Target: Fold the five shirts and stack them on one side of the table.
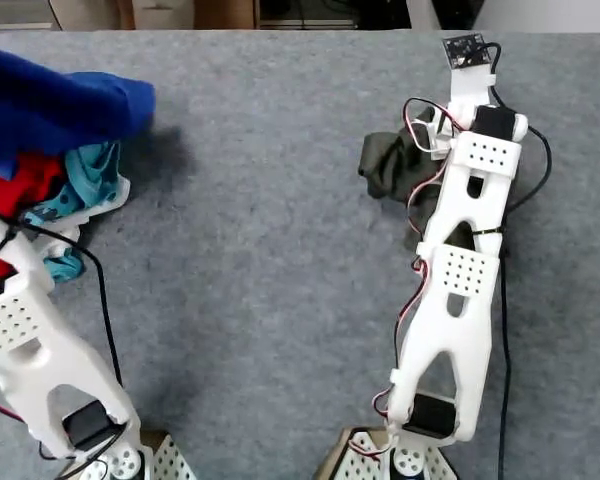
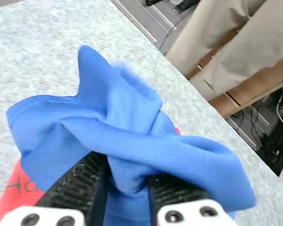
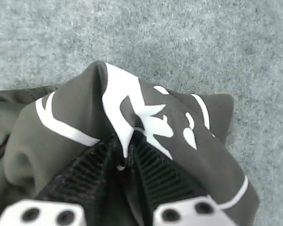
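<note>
Currently: left hand (image 2: 125, 175) pinches blue shirt (image 2: 132, 117); right hand (image 3: 123, 153) pinches dark shirt (image 3: 82, 106). Sorting stage, apparently; next, spreading one flat.

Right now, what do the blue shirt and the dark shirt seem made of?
The blue shirt: probably a synthetic mesh knit, matte; tiny regular holes show. The dark shirt: smooth soft jersey, maybe cotton, with a flat white print.

Grey felt table (image 1: 270, 200) (nubbly all over), with a brown wooden board (image 2: 257, 89) beyond its edge.
</note>
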`<state>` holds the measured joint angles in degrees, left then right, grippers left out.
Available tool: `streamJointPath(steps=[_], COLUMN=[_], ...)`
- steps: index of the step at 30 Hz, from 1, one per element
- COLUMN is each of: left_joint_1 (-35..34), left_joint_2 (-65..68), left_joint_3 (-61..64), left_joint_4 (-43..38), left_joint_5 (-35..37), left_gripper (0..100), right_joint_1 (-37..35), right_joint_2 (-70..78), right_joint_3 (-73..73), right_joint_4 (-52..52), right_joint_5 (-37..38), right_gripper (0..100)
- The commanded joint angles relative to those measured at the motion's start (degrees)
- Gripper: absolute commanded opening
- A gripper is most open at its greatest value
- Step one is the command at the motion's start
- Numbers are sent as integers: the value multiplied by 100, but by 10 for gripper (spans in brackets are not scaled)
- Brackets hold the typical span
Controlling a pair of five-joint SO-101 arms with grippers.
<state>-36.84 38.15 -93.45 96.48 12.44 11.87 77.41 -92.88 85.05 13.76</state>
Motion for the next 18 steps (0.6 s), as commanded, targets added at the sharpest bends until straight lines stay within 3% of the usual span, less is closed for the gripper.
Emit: streamJointPath(steps=[1,11,14,18], left_joint_1=[-255,-598,-738,-1143], left_joint_2=[-154,1481,1982,2141], left_joint_3=[-105,571,985,1705], left_joint_4=[-70,396,431,440], left_joint_5=[9,18,97,905], left_gripper=[19,42,158,317], right_joint_1=[-110,-303,-330,-681], right_joint_2=[-31,-31,-22,-409], right_joint_3=[-259,-207,-224,-268], right_joint_4=[-88,-9,149,765], right_joint_5=[-9,237,299,589], right_gripper=[5,5,5,5])
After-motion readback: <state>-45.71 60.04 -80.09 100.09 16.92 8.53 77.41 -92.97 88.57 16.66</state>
